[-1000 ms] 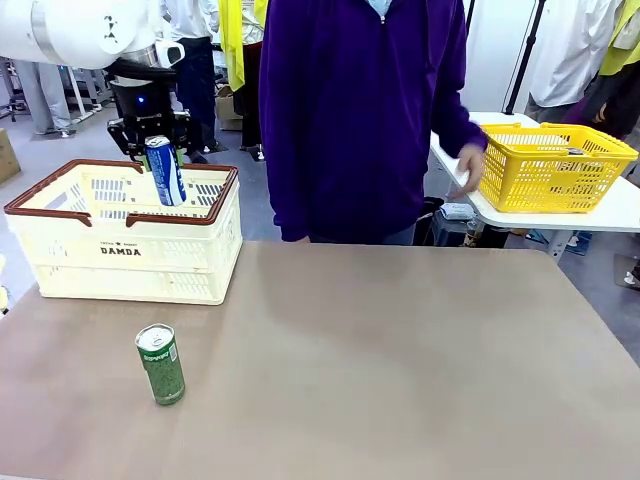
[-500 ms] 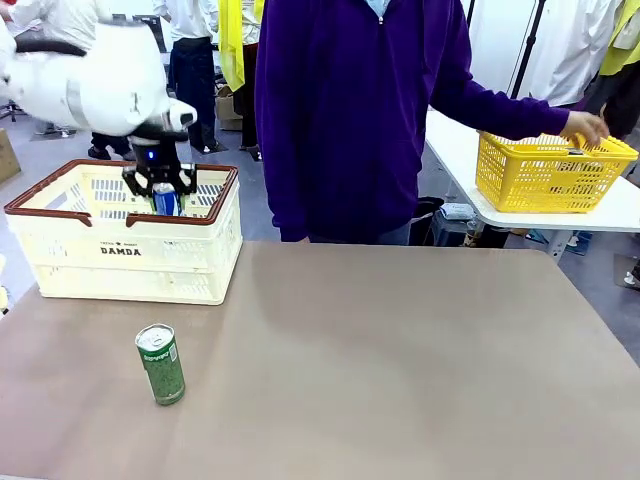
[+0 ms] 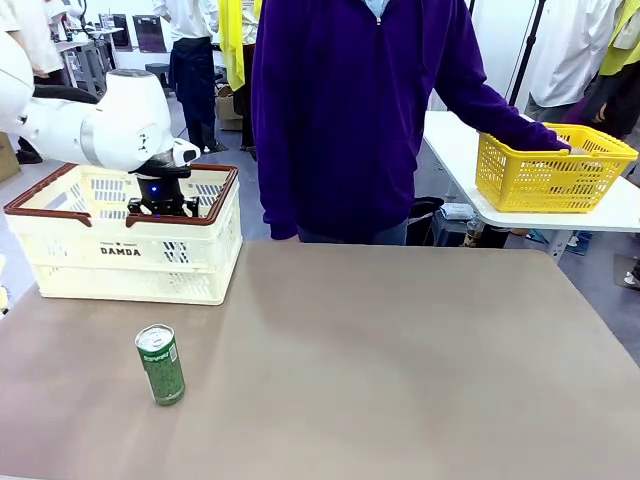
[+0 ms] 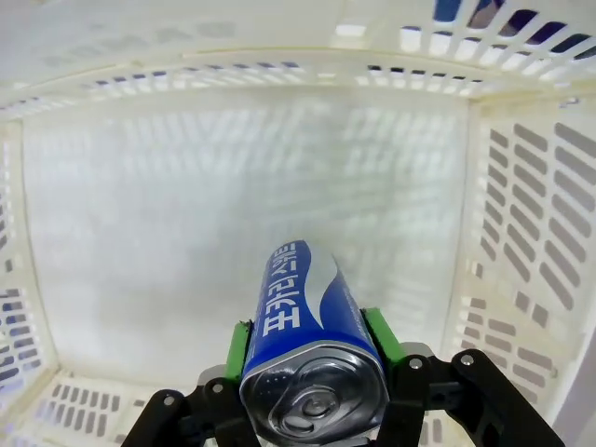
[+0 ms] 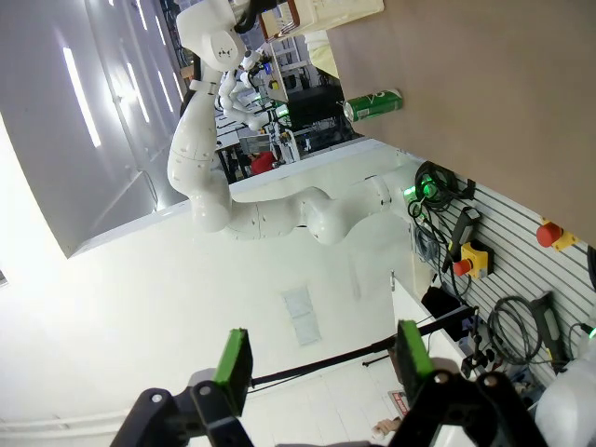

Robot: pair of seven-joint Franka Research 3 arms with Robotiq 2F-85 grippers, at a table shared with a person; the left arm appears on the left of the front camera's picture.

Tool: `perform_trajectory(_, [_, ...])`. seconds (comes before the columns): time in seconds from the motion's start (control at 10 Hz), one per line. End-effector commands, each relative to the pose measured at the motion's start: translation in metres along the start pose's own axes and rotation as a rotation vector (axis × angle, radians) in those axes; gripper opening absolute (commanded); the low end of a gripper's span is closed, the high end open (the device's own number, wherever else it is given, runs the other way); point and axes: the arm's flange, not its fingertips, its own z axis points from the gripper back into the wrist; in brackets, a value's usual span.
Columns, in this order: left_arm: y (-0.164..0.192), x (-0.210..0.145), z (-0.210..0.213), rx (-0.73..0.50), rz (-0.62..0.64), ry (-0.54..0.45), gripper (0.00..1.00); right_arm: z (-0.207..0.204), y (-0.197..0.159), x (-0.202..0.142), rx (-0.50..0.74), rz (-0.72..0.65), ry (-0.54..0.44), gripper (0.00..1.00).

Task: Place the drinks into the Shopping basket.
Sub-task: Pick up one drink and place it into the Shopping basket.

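Trouble looms if the left gripper (image 4: 310, 346), pinching the blue can (image 4: 300, 307) low inside the Shopping basket (image 3: 60, 262), lets go too high and it topples, while the green can (image 3: 160, 364) stands on the table (image 3: 420, 360) and the right gripper (image 5: 321, 365) hangs spread.

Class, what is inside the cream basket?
The blue can, gripped by the left gripper, above the bare floor of the basket. From the front, the basket wall hides the can; whether it touches the floor cannot be told.

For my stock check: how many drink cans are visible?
2. The blue can is in the left hand inside the cream basket; the green can stands on the table. Others may be hidden.
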Motion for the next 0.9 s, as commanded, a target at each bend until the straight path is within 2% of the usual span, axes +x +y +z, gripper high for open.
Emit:
perform_trajectory(0.0, [0.005,0.001,0.006,-0.048,-0.018,-0.023,0.0,0.004,0.002,-0.003,-0.008,-0.006,0.012,0.82])
perform_trajectory(0.2, [0.003,0.003,0.001,-0.044,-0.022,-0.001,0.0,0.004,0.002,-0.003,-0.008,-0.006,0.012,0.82])
perform_trajectory(0.3, [0.002,0.005,0.0,-0.043,-0.021,0.014,0.29,0.004,0.002,-0.003,-0.008,-0.006,0.012,0.82])
perform_trajectory(0.4, [0.001,0.005,0.0,-0.04,-0.026,0.019,0.87,0.004,0.002,-0.003,-0.008,-0.006,0.012,0.82])
perform_trajectory(0.5, [0.001,0.005,0.002,-0.045,-0.027,0.012,1.0,0.004,0.002,-0.003,-0.008,-0.006,0.012,0.82])
perform_trajectory(0.8, [0.01,0.002,0.024,-0.081,-0.009,-0.033,1.0,0.004,0.002,-0.003,-0.008,-0.006,0.012,0.82])
